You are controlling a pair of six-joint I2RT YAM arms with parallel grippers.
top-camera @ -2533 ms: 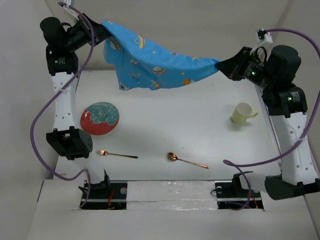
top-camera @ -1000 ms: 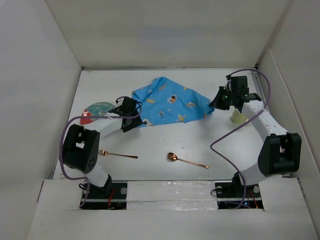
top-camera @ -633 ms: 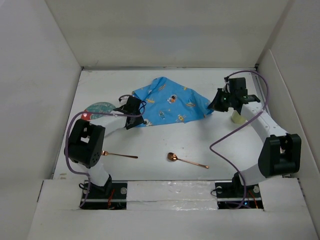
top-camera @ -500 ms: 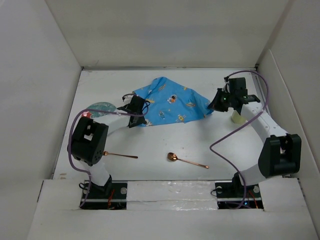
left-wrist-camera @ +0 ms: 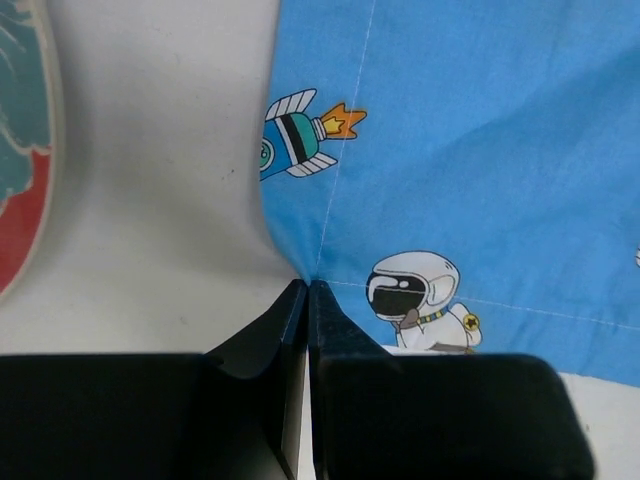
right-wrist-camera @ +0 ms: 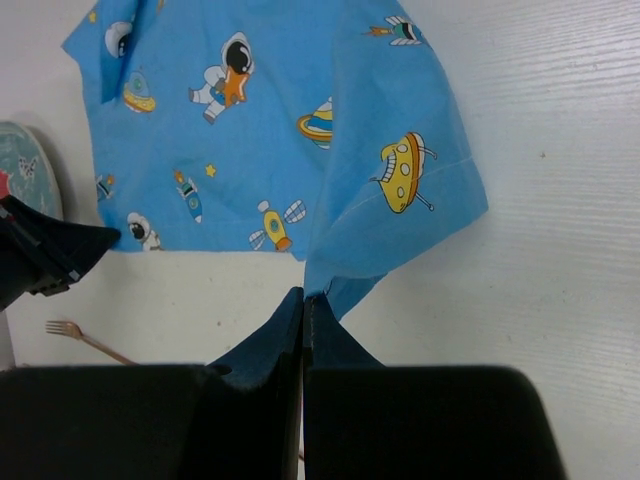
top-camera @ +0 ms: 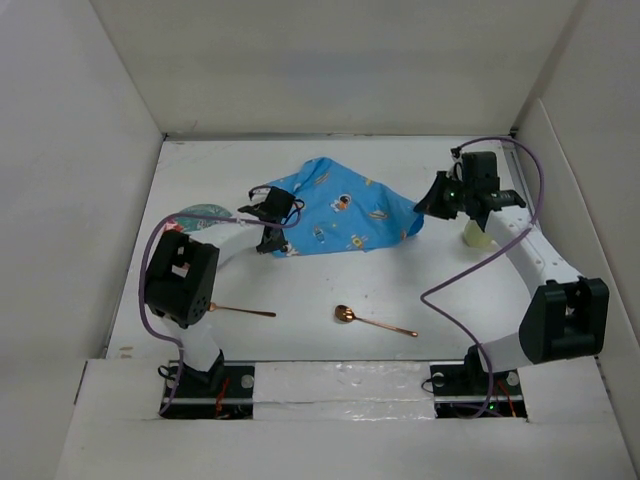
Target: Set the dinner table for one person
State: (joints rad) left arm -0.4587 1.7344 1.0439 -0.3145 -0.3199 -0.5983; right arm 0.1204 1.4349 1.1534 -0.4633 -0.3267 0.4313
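The blue space-patterned placemat [top-camera: 340, 208] lies partly spread on the white dinner table [top-camera: 320, 285], its right side bunched and folded. My left gripper [top-camera: 277, 231] is shut on the placemat's left corner [left-wrist-camera: 318, 262], low at the table. My right gripper [top-camera: 426, 208] is shut on the placemat's right corner [right-wrist-camera: 345, 275], held slightly above the table. The red and teal plate [top-camera: 195, 217] lies left of the placemat, partly hidden by my left arm. A copper fork [top-camera: 240, 310] and copper spoon [top-camera: 372, 320] lie nearer the front. A pale yellow cup [top-camera: 479, 235] sits behind my right arm.
White walls [top-camera: 110, 150] enclose the table on the left, back and right. The plate's edge [left-wrist-camera: 25, 150] shows at the left of the left wrist view. The fork's tines [right-wrist-camera: 65, 328] show in the right wrist view.
Both arms came down from holding the placemat stretched high in the air. The placemat now rests on the table. In the last second my left gripper slid its corner slightly leftward and toward the front.
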